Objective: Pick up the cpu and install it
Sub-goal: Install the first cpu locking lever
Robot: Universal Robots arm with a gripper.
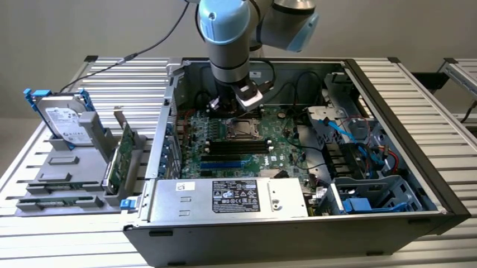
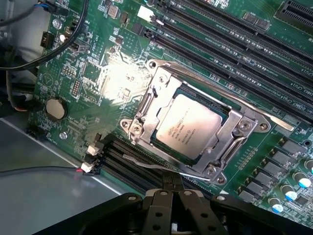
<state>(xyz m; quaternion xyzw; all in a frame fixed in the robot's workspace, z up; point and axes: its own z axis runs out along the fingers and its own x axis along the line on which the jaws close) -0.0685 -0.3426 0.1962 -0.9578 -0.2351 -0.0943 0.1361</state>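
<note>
The black two-fingered gripper (image 2: 172, 188) has its fingers pressed together with nothing between them; in the wrist view the tips meet just at the edge of the silver metal socket frame (image 2: 195, 125), close to the thin wire retention lever (image 2: 151, 166) that runs along that side. The cpu (image 2: 188, 125), a small flat square chip with a dull silver-grey metal top bearing faint print, lies seated inside the socket frame, flat and square to it, with the frame's window around it. The gripper stands apart from the chip itself, just beyond the frame's edge. In the exterior view the grey and light blue robot arm (image 1: 231, 33) reaches down into the open black computer case (image 1: 417, 167), the gripper (image 1: 237, 107) poised at the far edge of the socket frame (image 1: 244, 129) on the green motherboard (image 1: 246, 153). Beside the socket frame run the long black memory slots (image 1: 237, 146). Nearer the camera than the socket frame sits the large silver box with a black sticker (image 1: 231, 198). Well away from the socket frame, outside the case at the exterior view's left, a silver labelled hard drive in a blue bracket (image 1: 60, 120) stands upright in a grey holder (image 1: 71, 167).
</note>
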